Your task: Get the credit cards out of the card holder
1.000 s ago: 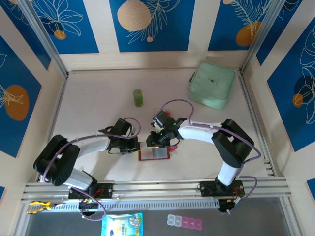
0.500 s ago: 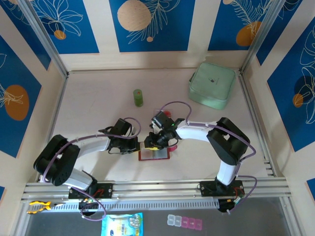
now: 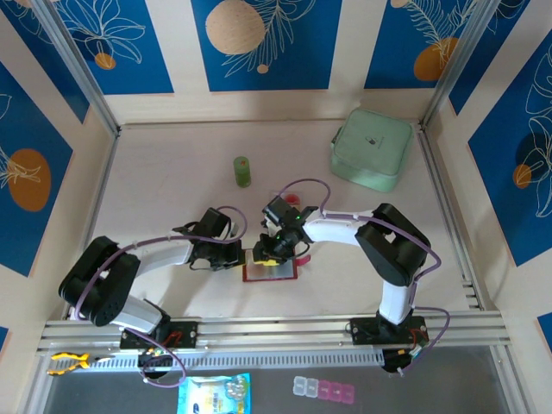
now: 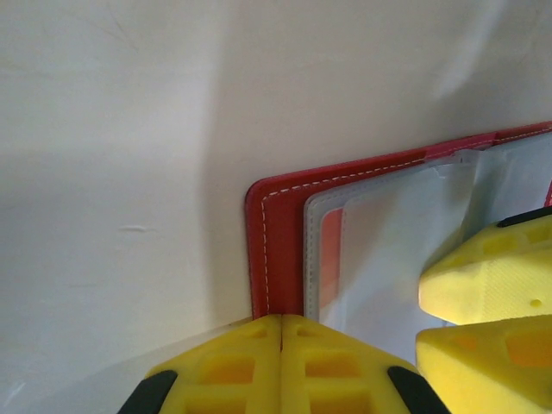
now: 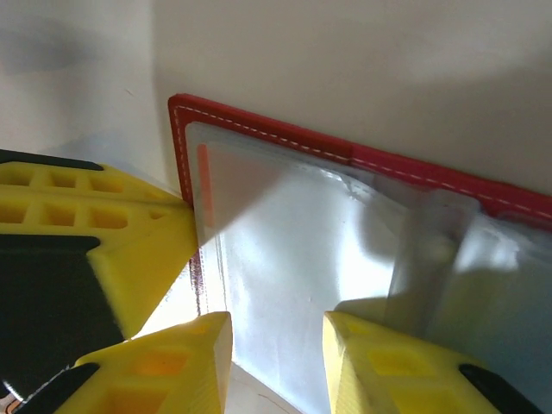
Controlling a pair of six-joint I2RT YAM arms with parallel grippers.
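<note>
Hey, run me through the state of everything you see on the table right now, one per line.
card holder: open, lying flat.
credit card: tucked inside a clear pocket.
left gripper: shut, tips at the holder's edge.
right gripper: open, tips over the clear pocket.
green bottle: upright.
mint-green pouch: closed, lying flat.

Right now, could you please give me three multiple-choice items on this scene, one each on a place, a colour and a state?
1. Where does the card holder lie on the table?
A far left corner
B near side, about the middle
C far right corner

2. What colour is its cover?
A blue
B red
C black

3. How do the left gripper's fingers stand?
A wide apart
B shut together
C half open

Answers:
1 B, the top view shows it just ahead of the arms.
2 B, a red stitched border frames the clear pockets.
3 B, the left wrist view shows the yellow fingers meeting with no gap.
</note>
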